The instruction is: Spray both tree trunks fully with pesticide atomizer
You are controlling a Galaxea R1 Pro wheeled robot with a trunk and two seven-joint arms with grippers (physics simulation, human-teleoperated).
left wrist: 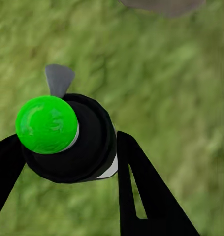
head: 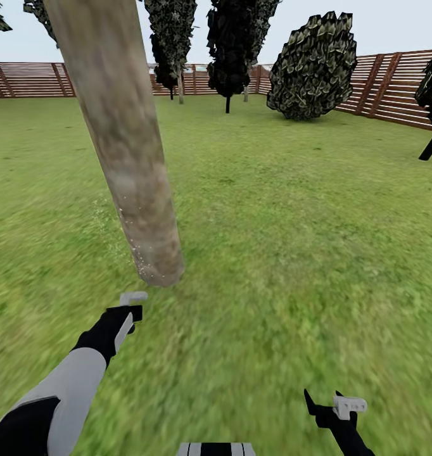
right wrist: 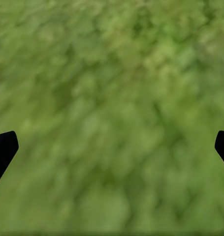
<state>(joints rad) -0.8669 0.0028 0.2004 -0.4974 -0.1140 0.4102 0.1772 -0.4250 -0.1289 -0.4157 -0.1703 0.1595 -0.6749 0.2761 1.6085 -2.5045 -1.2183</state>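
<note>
The small black pesticide atomizer with a bright green cap (left wrist: 62, 135) sits pinched between the black fingers of the left claw (head: 130, 310), above the blurry green lawn (head: 273, 253), near the base of the thick pale mottled tree trunk (head: 124, 145). The right claw (head: 333, 405) hangs spread wide, holding nothing.
</note>
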